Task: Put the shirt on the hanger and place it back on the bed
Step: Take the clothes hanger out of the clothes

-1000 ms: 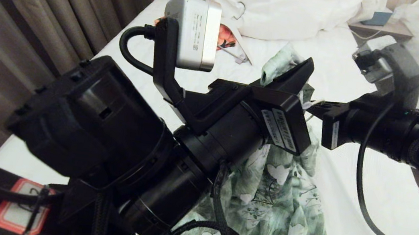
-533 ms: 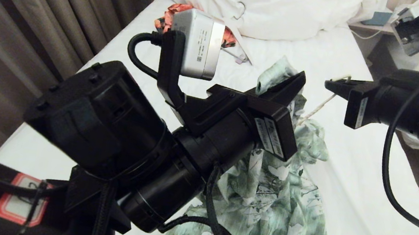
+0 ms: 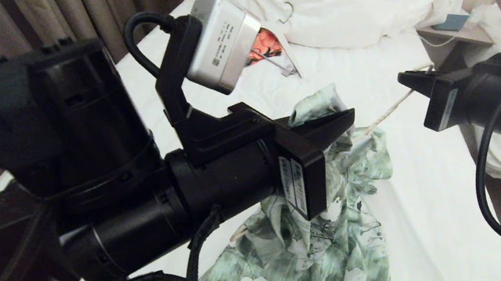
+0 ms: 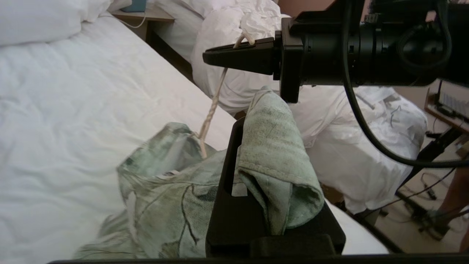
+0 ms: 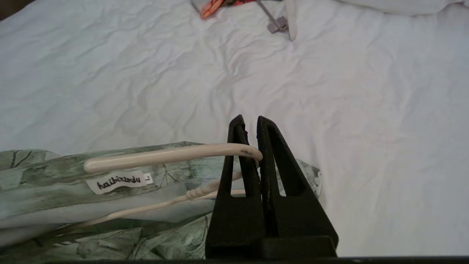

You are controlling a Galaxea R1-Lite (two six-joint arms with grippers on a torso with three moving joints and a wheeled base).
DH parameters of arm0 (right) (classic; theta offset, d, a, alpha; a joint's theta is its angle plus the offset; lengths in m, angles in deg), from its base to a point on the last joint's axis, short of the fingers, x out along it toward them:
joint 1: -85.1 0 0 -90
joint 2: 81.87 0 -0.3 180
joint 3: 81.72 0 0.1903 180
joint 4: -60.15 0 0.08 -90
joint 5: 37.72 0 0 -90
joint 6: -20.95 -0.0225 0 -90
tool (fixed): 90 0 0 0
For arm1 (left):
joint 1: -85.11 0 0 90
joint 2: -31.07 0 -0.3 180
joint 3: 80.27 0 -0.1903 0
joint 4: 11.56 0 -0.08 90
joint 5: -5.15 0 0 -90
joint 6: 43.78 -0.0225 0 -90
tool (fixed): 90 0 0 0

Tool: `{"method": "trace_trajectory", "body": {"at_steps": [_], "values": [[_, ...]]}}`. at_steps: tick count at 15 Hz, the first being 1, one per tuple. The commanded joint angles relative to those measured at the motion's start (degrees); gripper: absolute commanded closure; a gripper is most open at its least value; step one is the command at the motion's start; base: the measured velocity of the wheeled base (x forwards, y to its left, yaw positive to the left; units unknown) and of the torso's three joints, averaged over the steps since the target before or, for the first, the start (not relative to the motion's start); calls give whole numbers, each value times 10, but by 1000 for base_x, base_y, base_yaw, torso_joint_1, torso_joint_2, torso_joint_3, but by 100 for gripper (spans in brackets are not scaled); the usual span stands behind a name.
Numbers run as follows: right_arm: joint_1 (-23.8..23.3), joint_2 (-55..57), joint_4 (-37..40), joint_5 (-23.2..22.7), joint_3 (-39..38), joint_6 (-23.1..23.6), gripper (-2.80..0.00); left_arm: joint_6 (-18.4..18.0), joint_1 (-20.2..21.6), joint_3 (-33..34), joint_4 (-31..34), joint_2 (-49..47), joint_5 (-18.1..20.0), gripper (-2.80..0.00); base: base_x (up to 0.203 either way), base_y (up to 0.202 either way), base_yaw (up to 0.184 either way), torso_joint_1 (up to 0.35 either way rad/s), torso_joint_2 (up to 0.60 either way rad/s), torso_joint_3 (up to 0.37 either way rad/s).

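The green-and-white floral shirt [image 3: 312, 260] hangs bunched over the white bed [image 3: 433, 222]. My left gripper [image 3: 346, 117] is shut on a fold of its cloth, which drapes over one finger in the left wrist view, shirt [image 4: 278, 154] over gripper [image 4: 253, 128]. My right gripper [image 3: 403, 77] is up and to the right, shut on the curved hook of the cream hanger [image 5: 165, 156]. Its twisted neck [image 4: 211, 110] runs down into the shirt's collar [image 5: 55, 172]. The hanger's arms lie partly hidden inside the shirt.
An orange-and-black garment [image 3: 263, 40] and a flat white hanger [image 3: 289, 66] lie further up the bed, below the white duvet [image 3: 335, 11]. Curtains [image 3: 31, 0] hang along the left. A nightstand [image 3: 453, 34] and another white bed [image 4: 329, 121] stand on the right.
My right gripper has risen and drawn away to the right with the hanger hook, stretching the neck out of the collar. My left gripper has sunk lower, still holding the shirt.
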Motion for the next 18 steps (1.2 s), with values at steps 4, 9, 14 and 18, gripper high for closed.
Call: {"method": "trace_trajectory", "body": {"at_steps": [4,9,14,18], "values": [[22,-14,64,4,45,1,0,-17,3,1,51,56,12,0,0,0,0,0,0,0],[36,-15,78,5,55,1,0,-17,3,5,50,51,16,-280,0,0,0,0,0,0],[37,-18,90,6,67,1,0,-17,1,5,49,42,16,-280,0,0,0,0,0,0],[36,-17,91,7,83,1,0,-17,-3,11,47,40,18,-280,0,0,0,0,0,0]]}}
